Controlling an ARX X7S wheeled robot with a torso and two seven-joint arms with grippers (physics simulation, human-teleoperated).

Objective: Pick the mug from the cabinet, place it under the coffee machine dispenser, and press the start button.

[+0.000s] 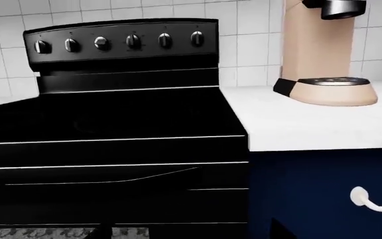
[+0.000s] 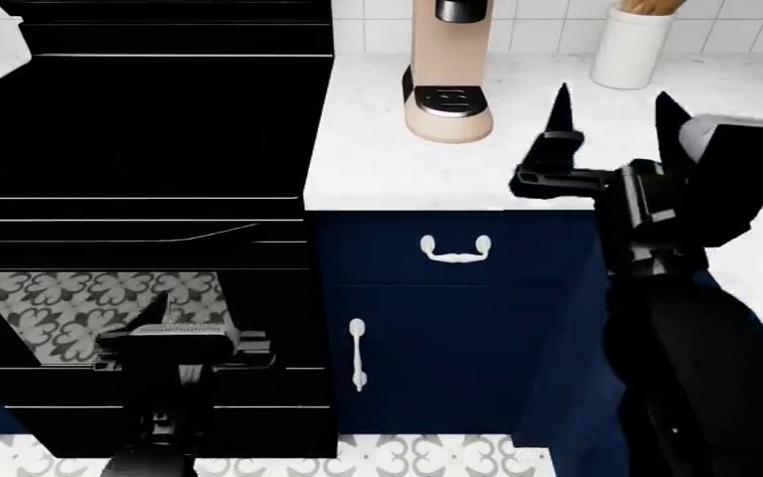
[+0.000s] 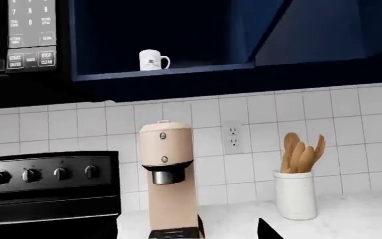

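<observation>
Mug (image 3: 152,59) sits untouched on the open cabinet shelf, above the coffee machine (image 3: 167,177). Reaching step: my right tool (image 2: 616,111), fingers spread and empty, must rise there. My left tool is empty.

One mug (image 3: 152,60), one coffee machine (image 3: 169,179)

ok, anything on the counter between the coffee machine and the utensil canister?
No: head view shows bare white counter between the coffee machine and the canister. Right wrist view agrees.
</observation>
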